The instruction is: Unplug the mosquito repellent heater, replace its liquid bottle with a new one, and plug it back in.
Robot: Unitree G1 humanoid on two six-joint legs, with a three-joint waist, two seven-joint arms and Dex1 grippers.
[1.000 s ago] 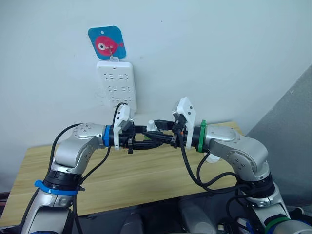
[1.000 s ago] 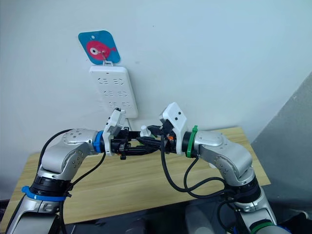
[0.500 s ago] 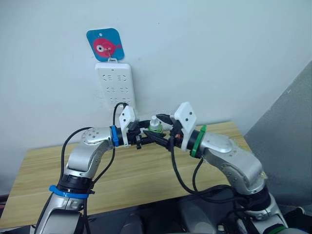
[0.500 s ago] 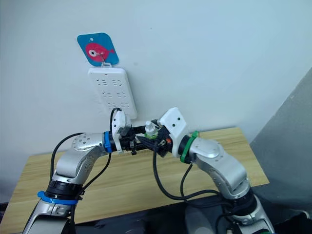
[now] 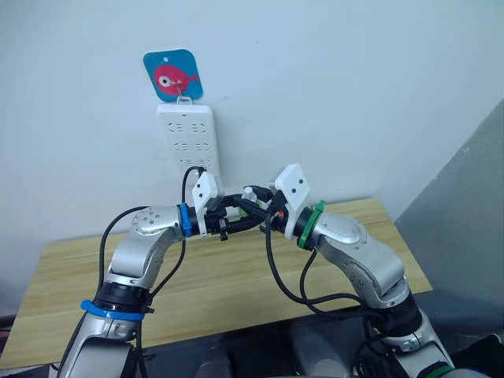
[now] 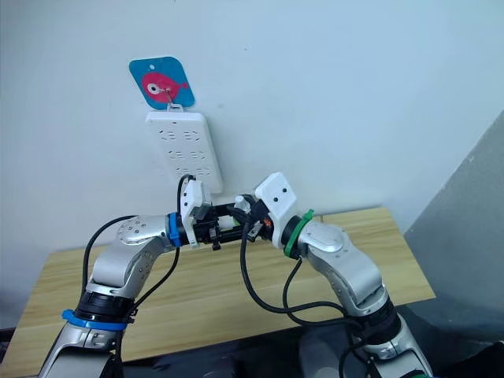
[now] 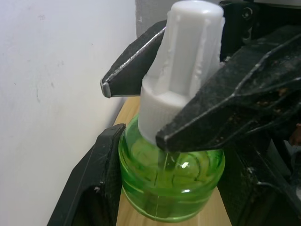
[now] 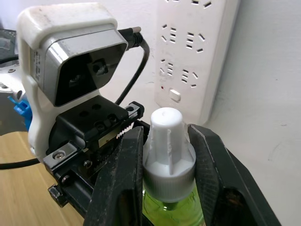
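The wooden counter (image 5: 236,283) is standing against a plain pale wall, and a grey panel is showing at the right side of the room. On the wall, a long white power strip (image 5: 189,140) is hanging under a blue tag with a pink fish (image 5: 173,75); none of its visible sockets is holding a plug. Above the counter, just below the strip, the 2 arms are meeting each other. The left gripper (image 7: 160,188) is pinching the green body of a liquid bottle (image 7: 171,174) between its 2 fingers, and the right gripper (image 8: 167,155) is clamping the white cap (image 8: 167,136) of the same bottle, so both are holding 1 object together. In my judgement the cap is now being twisted off, which should prepare the new bottle. The small white piece between the grippers in the head views is the cap of this bottle, not the mosquito repellent heater. So the unplugging looks done, while opening the bottle, fitting it in the heater and plugging the heater back in the strip are left to do.
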